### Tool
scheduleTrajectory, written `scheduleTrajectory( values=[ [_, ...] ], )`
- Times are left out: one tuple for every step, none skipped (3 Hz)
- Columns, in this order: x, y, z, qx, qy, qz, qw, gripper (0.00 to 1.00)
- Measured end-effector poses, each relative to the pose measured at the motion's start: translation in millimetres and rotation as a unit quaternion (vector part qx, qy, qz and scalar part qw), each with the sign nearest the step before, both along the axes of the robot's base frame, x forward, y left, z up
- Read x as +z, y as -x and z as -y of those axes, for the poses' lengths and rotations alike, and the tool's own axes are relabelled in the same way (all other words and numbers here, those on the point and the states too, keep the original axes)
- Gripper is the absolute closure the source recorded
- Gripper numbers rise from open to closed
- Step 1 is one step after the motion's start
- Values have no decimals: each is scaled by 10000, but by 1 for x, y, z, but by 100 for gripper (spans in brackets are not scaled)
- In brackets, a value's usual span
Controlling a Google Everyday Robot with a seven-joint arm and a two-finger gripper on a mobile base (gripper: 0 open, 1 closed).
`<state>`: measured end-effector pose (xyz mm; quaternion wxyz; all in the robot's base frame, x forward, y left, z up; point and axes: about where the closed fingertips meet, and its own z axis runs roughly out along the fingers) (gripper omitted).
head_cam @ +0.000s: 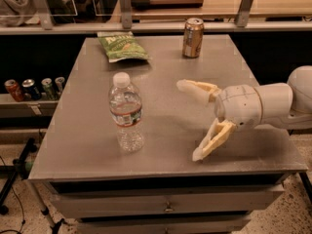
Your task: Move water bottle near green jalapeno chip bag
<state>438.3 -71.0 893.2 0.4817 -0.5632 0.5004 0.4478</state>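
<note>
The water bottle [126,113] stands upright on the grey table [83,150], left of the middle, with a white cap and a white-and-red label band. The green jalapeno chip bag [122,46] lies flat at the table's far left. My gripper [187,121] comes in from the right, low over the table, open and empty, with its pale fingers [197,90] spread wide. It is to the right of the bottle, with a clear gap between them.
A gold-brown drink can [193,38] stands at the far edge, right of the chip bag. Several small cans [31,87] sit on a low shelf to the left of the table. A rail and a counter run behind the table.
</note>
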Motion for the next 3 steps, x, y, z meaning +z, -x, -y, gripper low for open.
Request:
scheduleTrajectory(
  values=[
    [0,6,-24,133,-22,21,9999,0],
    [-4,12,-49,277,-69,-36,9996,0],
    [-10,16,-69,351,-83,-105,9993,0]
  ],
)
